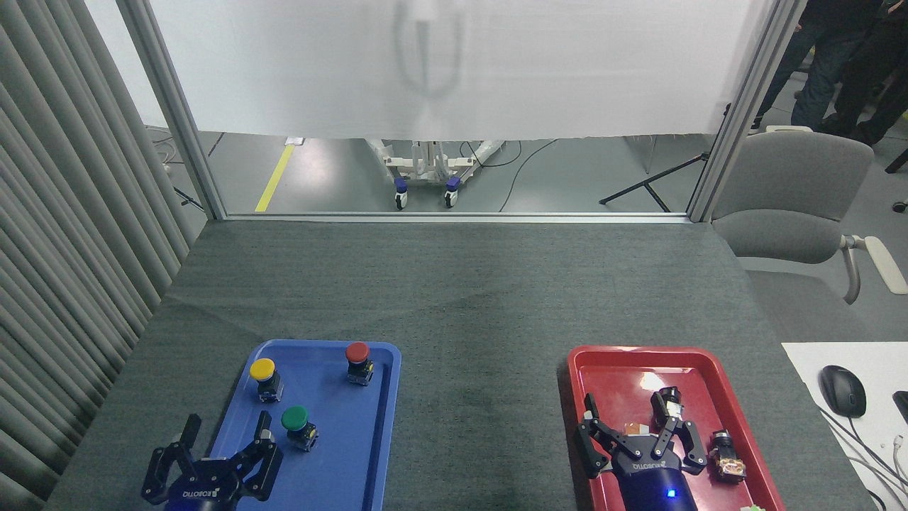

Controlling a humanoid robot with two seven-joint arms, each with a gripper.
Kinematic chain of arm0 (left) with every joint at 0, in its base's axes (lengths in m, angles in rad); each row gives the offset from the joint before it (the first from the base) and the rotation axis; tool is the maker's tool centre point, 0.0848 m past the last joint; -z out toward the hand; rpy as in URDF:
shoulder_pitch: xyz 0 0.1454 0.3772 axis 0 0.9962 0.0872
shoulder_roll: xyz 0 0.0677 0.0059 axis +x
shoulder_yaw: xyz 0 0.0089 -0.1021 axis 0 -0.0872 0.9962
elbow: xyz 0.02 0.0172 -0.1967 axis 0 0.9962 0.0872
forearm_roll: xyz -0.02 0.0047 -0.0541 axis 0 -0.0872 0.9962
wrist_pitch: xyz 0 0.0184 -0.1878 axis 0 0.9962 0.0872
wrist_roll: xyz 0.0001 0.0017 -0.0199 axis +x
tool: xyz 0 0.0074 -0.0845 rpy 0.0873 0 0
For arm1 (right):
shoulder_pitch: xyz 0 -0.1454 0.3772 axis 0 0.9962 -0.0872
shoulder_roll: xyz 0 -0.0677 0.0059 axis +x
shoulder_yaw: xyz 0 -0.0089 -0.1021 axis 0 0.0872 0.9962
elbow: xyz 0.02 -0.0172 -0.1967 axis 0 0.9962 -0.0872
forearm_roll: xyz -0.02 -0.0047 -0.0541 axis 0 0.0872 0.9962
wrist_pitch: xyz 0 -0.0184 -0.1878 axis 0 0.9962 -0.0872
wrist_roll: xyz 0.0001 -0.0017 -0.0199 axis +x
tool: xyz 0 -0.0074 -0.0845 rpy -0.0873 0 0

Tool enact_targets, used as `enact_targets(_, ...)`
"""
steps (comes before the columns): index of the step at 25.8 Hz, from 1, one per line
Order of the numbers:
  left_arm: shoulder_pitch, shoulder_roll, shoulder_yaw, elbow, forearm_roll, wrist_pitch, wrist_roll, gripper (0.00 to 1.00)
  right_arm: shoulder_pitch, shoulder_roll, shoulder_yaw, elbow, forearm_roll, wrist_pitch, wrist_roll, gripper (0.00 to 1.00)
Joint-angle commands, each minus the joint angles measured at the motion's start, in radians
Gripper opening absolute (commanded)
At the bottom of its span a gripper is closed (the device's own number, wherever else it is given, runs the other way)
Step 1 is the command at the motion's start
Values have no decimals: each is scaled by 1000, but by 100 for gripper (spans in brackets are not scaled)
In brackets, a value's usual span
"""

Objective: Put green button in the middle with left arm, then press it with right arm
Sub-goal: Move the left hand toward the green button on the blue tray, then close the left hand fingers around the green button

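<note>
Grey cloth bench (454, 298), bare in the middle (482, 397).
Green button (296, 424) upright in blue tray (369, 454) near its middle; left gripper (223, 440) spread wide just beside; right gripper (638, 429) spread wide over red tray (617, 365).

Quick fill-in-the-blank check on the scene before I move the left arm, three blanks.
1. The green button stands in the ____ tray.
2. The left gripper is ____, holding nothing.
3. The button farthest from the left gripper in that tray has a ____ cap.
4. The right gripper hangs over the ____ tray.

Missing words: blue; open; red; red
</note>
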Motion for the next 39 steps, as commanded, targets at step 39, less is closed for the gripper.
enact_targets(39,-50,12,-86,117,-36,-4,-24,98,21,-9,-7,-7,2,9,-1,100)
